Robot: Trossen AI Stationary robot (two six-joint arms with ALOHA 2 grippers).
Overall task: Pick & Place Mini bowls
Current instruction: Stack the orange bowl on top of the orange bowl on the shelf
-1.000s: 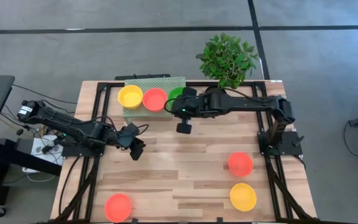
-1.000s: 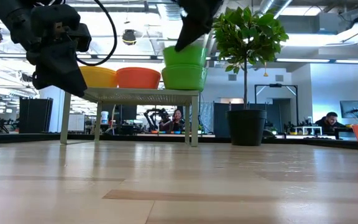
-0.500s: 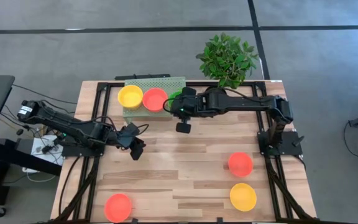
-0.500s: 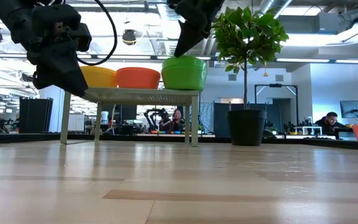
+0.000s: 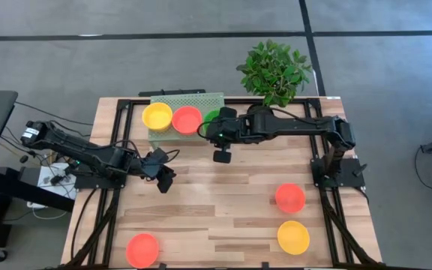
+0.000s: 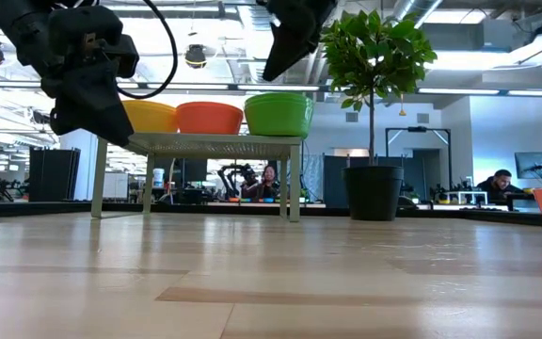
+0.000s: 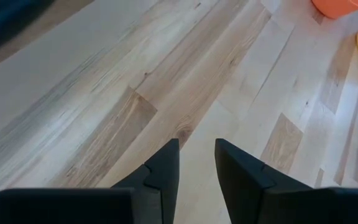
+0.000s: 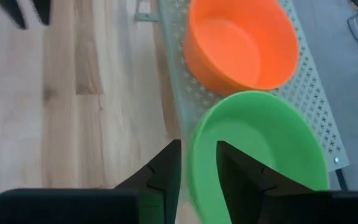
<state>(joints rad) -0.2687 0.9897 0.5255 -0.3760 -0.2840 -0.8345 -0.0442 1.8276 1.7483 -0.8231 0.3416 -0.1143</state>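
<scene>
Green bowl resting on the rack, right gripper parting above its rim

The glossy green plastic mini bowl (image 6: 278,114) is sitting at the end of the pale green perforated rack (image 6: 210,143), beside the orange-red bowl (image 6: 209,117). The right gripper (image 6: 273,68) is straddling its rim, fingers slightly apart; a finger could be snagging and tipping it. A second ago it was carrying the bowl above another green one.

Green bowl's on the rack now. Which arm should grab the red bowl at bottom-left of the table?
Left, probably. The left gripper hangs open over the table's left half, nearer the red bowl. The right gripper is beside the rack, over the green bowl.
</scene>
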